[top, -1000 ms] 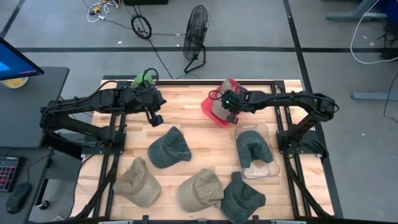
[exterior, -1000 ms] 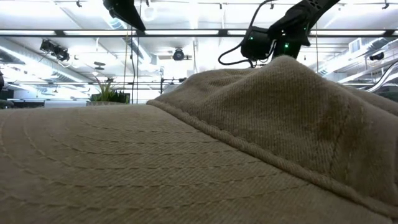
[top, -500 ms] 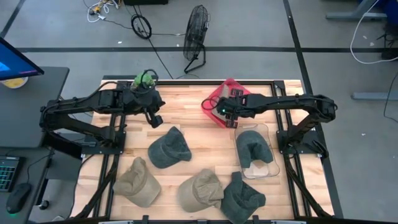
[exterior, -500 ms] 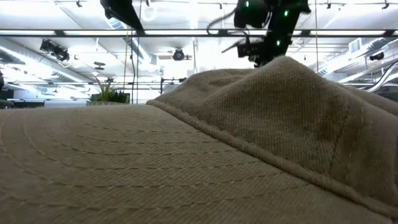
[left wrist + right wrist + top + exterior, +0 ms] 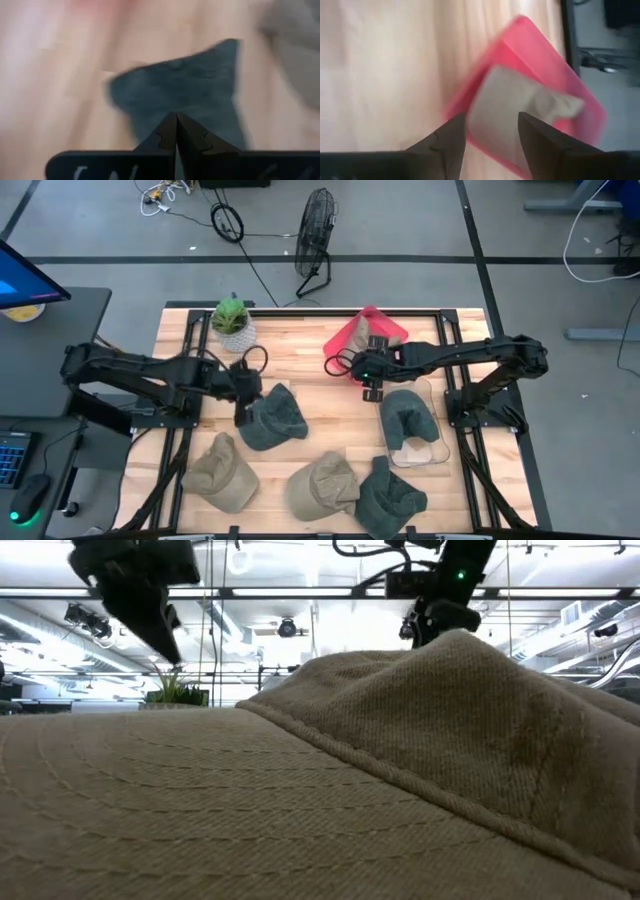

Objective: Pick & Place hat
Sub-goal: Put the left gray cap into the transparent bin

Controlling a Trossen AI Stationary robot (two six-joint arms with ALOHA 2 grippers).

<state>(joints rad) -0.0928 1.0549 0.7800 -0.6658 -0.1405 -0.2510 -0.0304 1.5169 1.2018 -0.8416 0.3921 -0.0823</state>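
A dark green hat [image 5: 272,418] lies flat on the wooden table left of the middle. My left gripper [image 5: 243,405] hovers shut at its left edge; in the left wrist view the shut fingers [image 5: 176,134] point at that hat [image 5: 185,95]. A khaki hat [image 5: 377,338] lies in the pink bin [image 5: 345,345] at the far side. My right gripper [image 5: 372,387] stands open just near of that bin, holding nothing; its wrist view shows the pink bin [image 5: 555,65] and the khaki hat [image 5: 515,110] beyond its open fingers.
A clear bin [image 5: 432,442] at the right holds another dark green hat [image 5: 405,415]. Two khaki hats [image 5: 222,472] [image 5: 322,485] and a dark green one [image 5: 390,495] lie along the near edge. A potted plant [image 5: 232,320] stands at the far left. A khaki hat [image 5: 300,790] fills the low view.
My left gripper has swung from the far left of the table toward the near edge and down to the dark green hat's left edge, staying shut. My right gripper has drawn back from over the pink bin toward the near edge, leaving the khaki hat lying in the bin.
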